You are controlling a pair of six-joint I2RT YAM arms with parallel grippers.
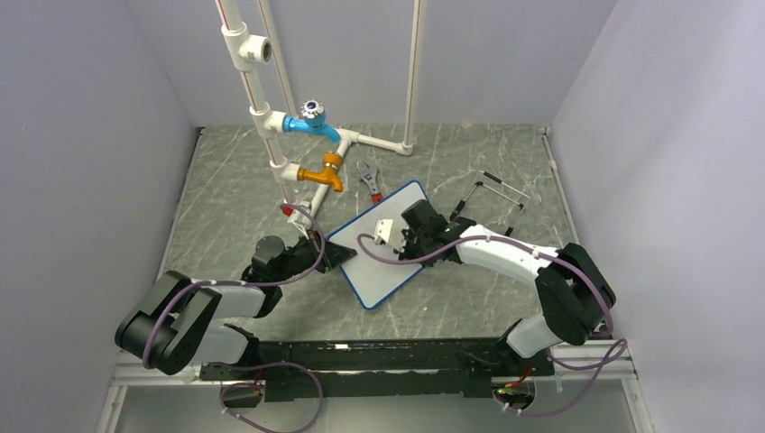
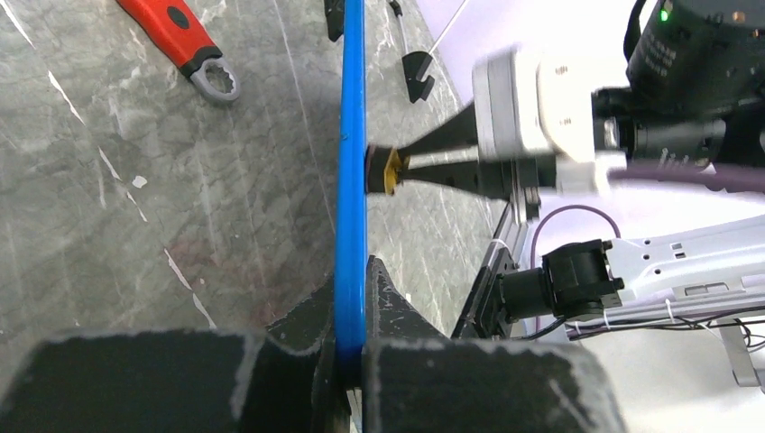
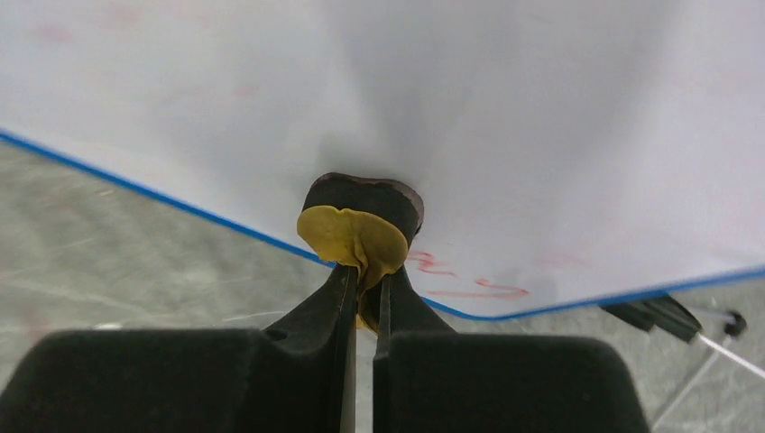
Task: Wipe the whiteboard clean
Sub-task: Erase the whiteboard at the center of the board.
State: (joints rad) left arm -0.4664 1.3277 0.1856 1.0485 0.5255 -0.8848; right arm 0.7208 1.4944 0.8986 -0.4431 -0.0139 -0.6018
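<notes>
Both pincers are clamped. My left gripper (image 2: 352, 302) bites the blue frame of the whiteboard (image 1: 383, 280), which sits diagonally at the middle of the table (image 1: 235, 198). My right gripper (image 3: 365, 289) pinches a small yellow-and-black eraser (image 3: 356, 230), pressed against the white face. Red strokes (image 3: 469, 290) show just beside the eraser, near the frame.

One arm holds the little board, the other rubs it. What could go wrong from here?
The left gripper pinches the small blue-framed whiteboard only by its thin edge, so the right gripper's push could twist or slip it loose. The small yellow-and-black eraser pad is barely pinched and might work out. Faint red marks sit close to the frame; wiping there could run off the edge.
</notes>
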